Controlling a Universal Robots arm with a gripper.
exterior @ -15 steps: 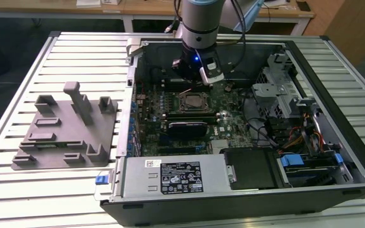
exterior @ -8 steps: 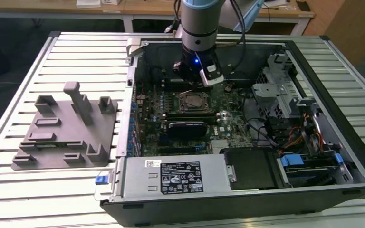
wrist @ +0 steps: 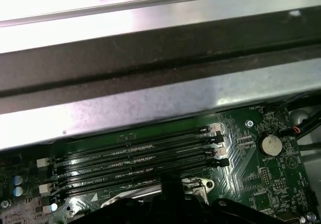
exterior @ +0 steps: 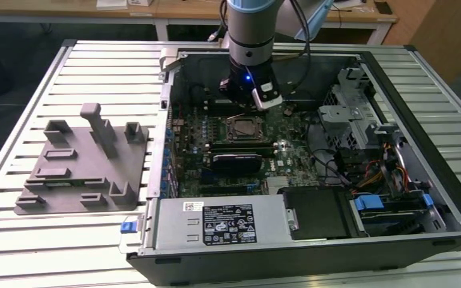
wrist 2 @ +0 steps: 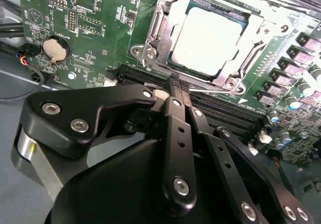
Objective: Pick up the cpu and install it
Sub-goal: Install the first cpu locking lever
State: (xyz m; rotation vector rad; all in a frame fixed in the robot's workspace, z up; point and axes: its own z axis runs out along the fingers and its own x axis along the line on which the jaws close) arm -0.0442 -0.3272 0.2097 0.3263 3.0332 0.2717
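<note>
1. Table (exterior: 94, 66), slatted, carrying everything beneath and beside the tool.
2. Computer case (exterior: 295, 264), laid on its side with the open face up, giving the tool access from above.
3. Grey fixture block (exterior: 78, 168), on the table well apart from the tool, toward the exterior view's left.
4. Motherboard (wrist 2: 100, 28), lying flat under the tool.
5. Tool (wrist 2: 174, 81), fingers closed together, gripping nothing, tips hanging near the socket's edge.
6. Socket frame (wrist 2: 155, 33), just beyond the tool's tips, bracketing the chip.
7. cpu (wrist 2: 205, 40), seated square within the socket frame, apart from the tool; judged already installed.
</note>
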